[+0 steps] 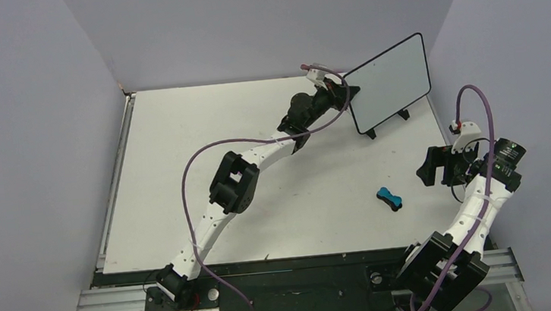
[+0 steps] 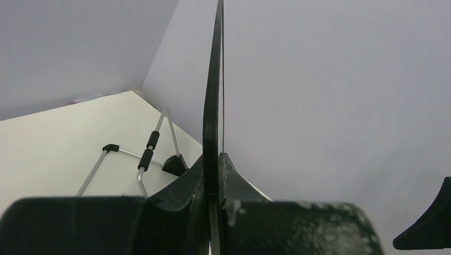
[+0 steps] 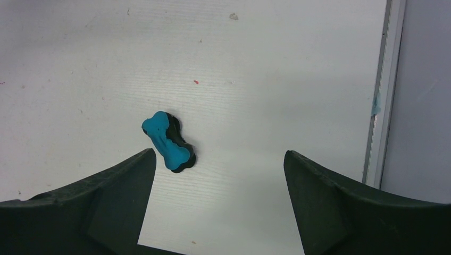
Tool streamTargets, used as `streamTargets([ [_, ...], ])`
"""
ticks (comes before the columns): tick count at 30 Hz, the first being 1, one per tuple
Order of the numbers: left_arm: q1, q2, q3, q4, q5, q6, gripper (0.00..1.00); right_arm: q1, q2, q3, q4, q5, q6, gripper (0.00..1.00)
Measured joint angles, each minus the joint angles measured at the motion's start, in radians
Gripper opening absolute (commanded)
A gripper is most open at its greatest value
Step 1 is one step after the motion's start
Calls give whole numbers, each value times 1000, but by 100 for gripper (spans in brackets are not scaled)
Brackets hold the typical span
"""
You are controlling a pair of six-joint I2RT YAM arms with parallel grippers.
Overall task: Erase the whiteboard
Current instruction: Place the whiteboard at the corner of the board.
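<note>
The whiteboard [image 1: 391, 82] stands tilted at the back right of the table, its white face blank and its rim black. My left gripper [image 1: 344, 92] is shut on its left edge. In the left wrist view the board's black edge [image 2: 211, 95] runs straight up from between the closed fingers of my left gripper [image 2: 214, 159]. My right gripper [image 1: 430, 167] is open and empty, hovering to the right of the small blue bone-shaped eraser [image 1: 389, 198]. In the right wrist view the eraser [image 3: 168, 142] lies flat on the table by the left finger of my right gripper [image 3: 219, 159].
The wire stand's black feet [image 1: 369, 134] show under the board, and its wire legs [image 2: 143, 159] show in the left wrist view. Grey walls close the table at the back and both sides. A metal rail [image 3: 380, 95] runs along the table's right edge.
</note>
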Motion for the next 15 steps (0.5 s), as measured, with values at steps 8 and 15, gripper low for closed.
streamTargets([
  [8,4,35,64,-53,-14,27,0,0,0,0,0,0,0,86],
  [15,4,60,81,-130,-40,78,0,0,0,0,0,0,0,86],
])
